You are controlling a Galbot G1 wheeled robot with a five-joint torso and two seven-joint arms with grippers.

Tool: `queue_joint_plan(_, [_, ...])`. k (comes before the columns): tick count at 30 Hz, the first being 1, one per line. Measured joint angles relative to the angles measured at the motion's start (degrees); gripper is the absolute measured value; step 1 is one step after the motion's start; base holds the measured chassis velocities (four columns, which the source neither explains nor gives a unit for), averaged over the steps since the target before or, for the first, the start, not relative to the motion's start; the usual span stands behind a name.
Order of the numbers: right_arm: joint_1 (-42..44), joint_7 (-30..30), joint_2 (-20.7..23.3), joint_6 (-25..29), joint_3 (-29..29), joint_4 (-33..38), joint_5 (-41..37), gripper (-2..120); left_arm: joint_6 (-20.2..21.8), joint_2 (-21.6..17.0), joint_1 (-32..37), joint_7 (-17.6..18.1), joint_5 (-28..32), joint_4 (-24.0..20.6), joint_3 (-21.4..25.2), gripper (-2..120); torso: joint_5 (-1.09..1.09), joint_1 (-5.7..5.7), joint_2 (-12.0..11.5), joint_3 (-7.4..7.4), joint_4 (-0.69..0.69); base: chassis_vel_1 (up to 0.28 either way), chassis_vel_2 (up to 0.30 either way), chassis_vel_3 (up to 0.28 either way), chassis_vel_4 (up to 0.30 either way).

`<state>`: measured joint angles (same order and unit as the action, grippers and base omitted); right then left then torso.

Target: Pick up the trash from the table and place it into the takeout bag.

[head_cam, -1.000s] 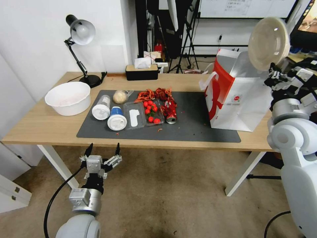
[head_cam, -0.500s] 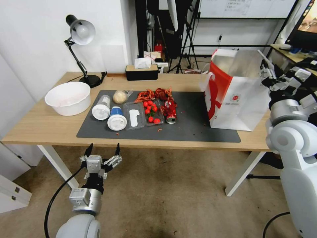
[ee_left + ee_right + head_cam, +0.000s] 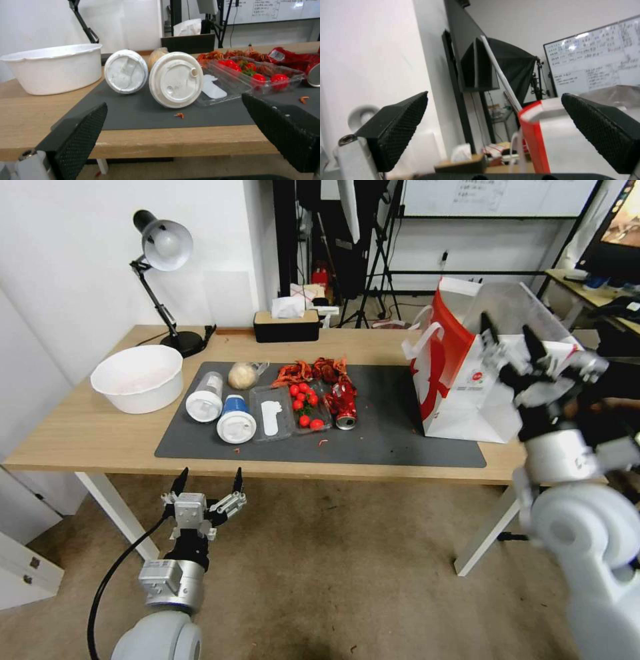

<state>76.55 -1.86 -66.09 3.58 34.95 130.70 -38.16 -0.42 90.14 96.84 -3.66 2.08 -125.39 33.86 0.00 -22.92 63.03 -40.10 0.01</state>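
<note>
On the table (image 3: pixel 80 433), the dark mat (image 3: pixel 400 440) carries the trash: a clear white-lidded cup (image 3: pixel 205 397), a blue cup with white lid (image 3: pixel 236 420), a wrapped beige lump (image 3: pixel 243 375), a crushed red can (image 3: pixel 344 403) and red shell scraps (image 3: pixel 310 371). Both cups lie on their sides, lids (image 3: pixel 176 79) facing the left wrist camera. The takeout bag (image 3: pixel 467 393) stands open at the mat's right end. My right gripper (image 3: pixel 507 328) is open and empty, raised in front of the bag's mouth. My left gripper (image 3: pixel 210 475) is held open in front of the table's front edge.
A big white round bowl (image 3: pixel 138 378) sits at the table's left, a desk lamp (image 3: pixel 163 247) and a black tissue box (image 3: pixel 287 323) along the back edge. A clear tray of cherry tomatoes (image 3: pixel 293 410) lies mid-mat. Tripods and a whiteboard stand behind.
One second ago my right gripper held a beige bowl above the bag. The bowl left its fingers, and the arm has since swung sideways in front of the bag. The left arm stayed still.
</note>
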Motion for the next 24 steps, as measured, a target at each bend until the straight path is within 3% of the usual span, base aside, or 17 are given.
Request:
queue_joint_plan(8, [12.1,-1.7,-3.8,6.5,-3.9,0.0,15.5,100,-0.3,-0.5,0.0,-0.2,0.3,0.7,0.0,100,0.00,0.01,0.0,0.00,-0.02,0.000,0.000,0.000,0.000])
queue_joint_plan(14, [18.1,-8.5,-6.8,9.6,-8.3,-3.2,24.1,100,-0.6,-0.9,-0.2,-0.2,0.6,1.7,0.0,100,0.00,0.00,0.0,0.00,-0.01,0.000,0.000,0.000,0.000])
queue_joint_plan(24, [20.1,-12.2,-8.9,11.9,-12.8,-8.9,28.2,100,-0.7,-1.6,-0.6,-0.2,1.5,2.5,0.3,100,0.00,0.00,0.0,0.00,0.00,0.000,0.000,0.000,0.000])
